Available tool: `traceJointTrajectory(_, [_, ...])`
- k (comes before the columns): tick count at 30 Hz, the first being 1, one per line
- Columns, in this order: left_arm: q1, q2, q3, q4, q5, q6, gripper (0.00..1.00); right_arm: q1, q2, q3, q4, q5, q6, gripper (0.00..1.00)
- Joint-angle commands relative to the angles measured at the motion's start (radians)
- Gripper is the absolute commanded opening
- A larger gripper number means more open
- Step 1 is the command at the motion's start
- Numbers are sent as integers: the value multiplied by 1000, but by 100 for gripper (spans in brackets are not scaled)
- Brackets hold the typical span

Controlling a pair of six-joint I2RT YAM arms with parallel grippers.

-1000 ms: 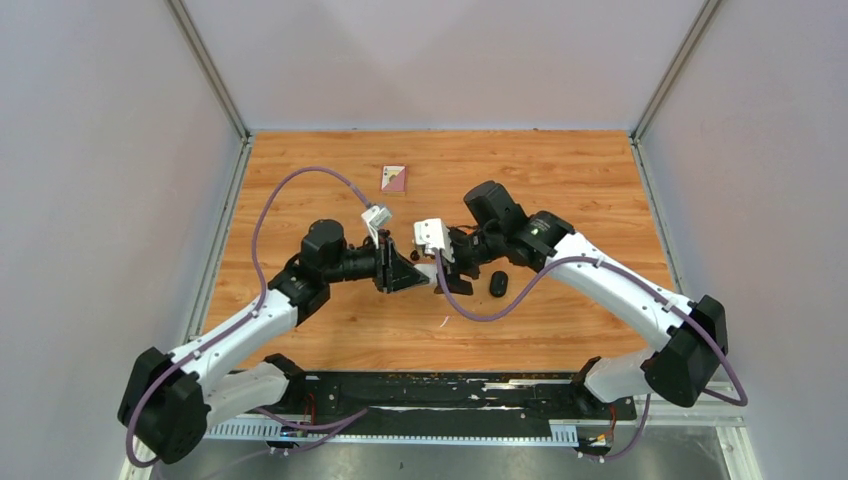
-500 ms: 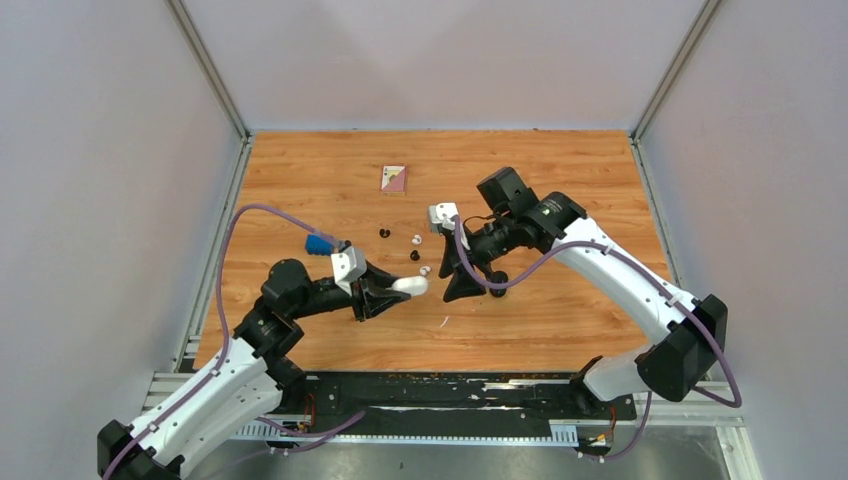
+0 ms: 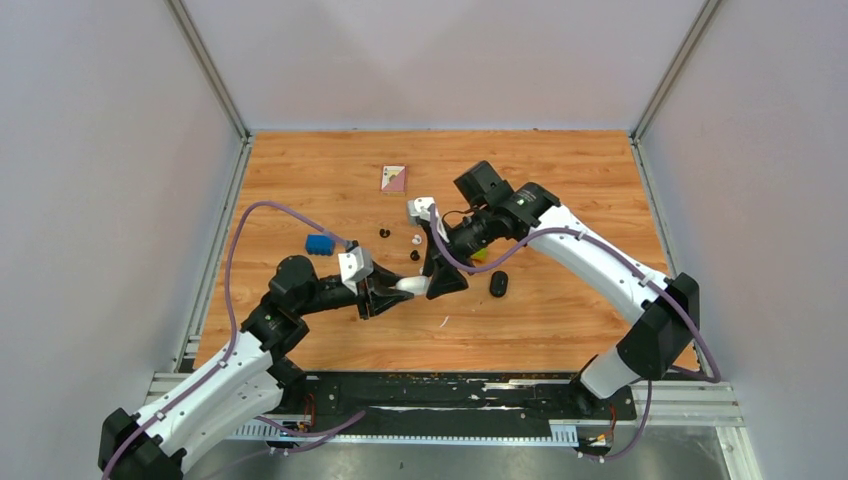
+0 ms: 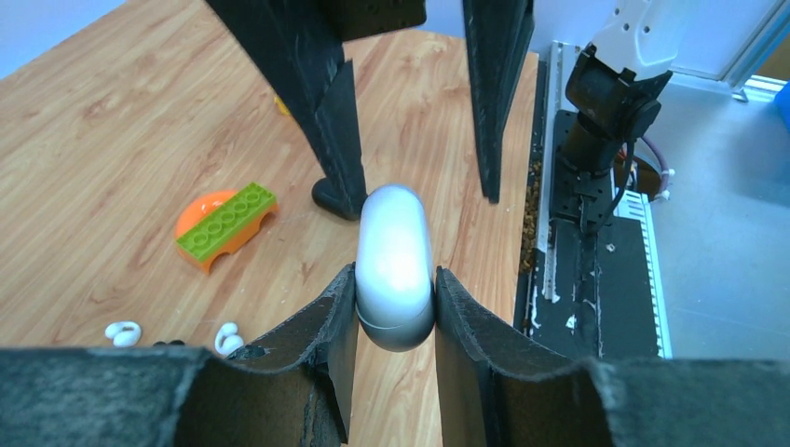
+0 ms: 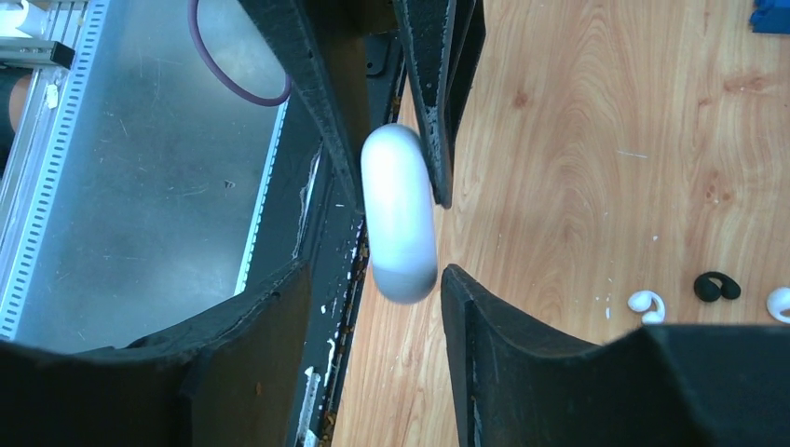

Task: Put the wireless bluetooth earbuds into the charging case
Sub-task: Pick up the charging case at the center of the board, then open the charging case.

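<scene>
white charging case (image 4: pixel 395 251) held off the tabletop (image 3: pixel 560 170), one end gripped, one end free

over the tabletop we see the left claw (image 4: pixel 395 298) clamped tight on one end of the case, while the right claw (image 5: pixel 375 272) stands partly open, its fingers straddling the free end with a gap on each side. we judge that if it closes off-centre the smooth rounded shell may twist, squirt out and drop. the earbuds (image 5: pixel 646 303), white and black, lie loose on the wood nearby, and a falling case could knock and scatter them.
</scene>
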Motion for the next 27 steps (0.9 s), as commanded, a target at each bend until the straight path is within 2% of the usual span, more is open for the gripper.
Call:
traceJointTrajectory(1, [-2,7,2,94,40,-16,13,24,40,59,9,-4,-3,52])
traceJointTrajectory(6, [-4,19,3,104,43,-24,14,39,68,102,-15,-17,-10,39])
traceJointTrajectory(10, [-2,20,5,96,35,-25,16,42,69,111,-21,-6,-23,22])
traceJointTrajectory(13, [-4,24,9,91,5,-45,31,45,60,107,-21,27,-31,10])
traceJointTrajectory(16, [-3,33,9,97,-8,-77,47,46,31,105,-11,61,-37,7])
traceJointTrajectory(19, [-3,47,11,105,-1,-97,54,45,7,114,-13,80,-40,7])
traceJointTrajectory(22, [-2,48,7,124,2,-116,58,45,-11,119,-15,92,-44,7])
traceJointTrajectory(27, [-3,51,1,144,26,-124,58,45,-24,113,-14,96,-42,7])
